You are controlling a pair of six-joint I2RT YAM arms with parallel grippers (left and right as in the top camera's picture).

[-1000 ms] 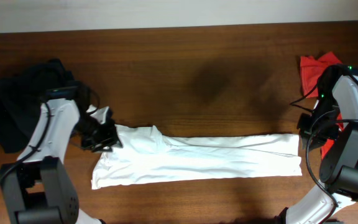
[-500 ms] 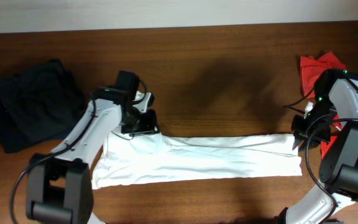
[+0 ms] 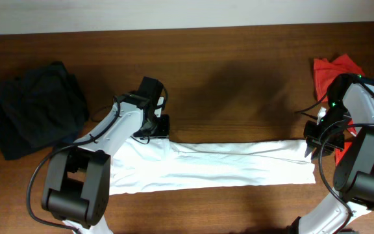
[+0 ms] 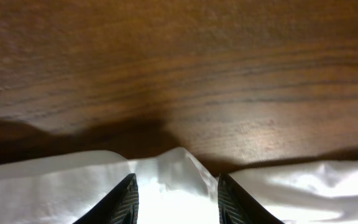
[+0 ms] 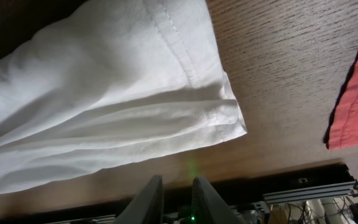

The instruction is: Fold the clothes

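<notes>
Shirt (image 3: 213,166) long axis left-right; left gripper (image 4: 174,193) parted over fabric; right gripper (image 5: 174,198) narrow, empty.

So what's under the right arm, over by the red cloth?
The red garment runs beneath the right arm, so most of it is covered; only its top corner and a strip show. The white T-shirt lies apart.

Dark brown wooden table (image 3: 239,84), grain running left to right, filling nearly the whole overhead view. Faintly darker, soft-edged patch (image 3: 229,84) on the boards right of centre, possibly a shadow. Pale strip (image 3: 174,13) along the far edge, perhaps a wall. Seen up close from the left wrist: fine dark streaks across reddish wood. Below the table's near edge, from the right wrist: grooved metal rail (image 5: 303,193) lying at a slant, and just beside it a bundle of cables (image 5: 331,210), blurred.
</notes>
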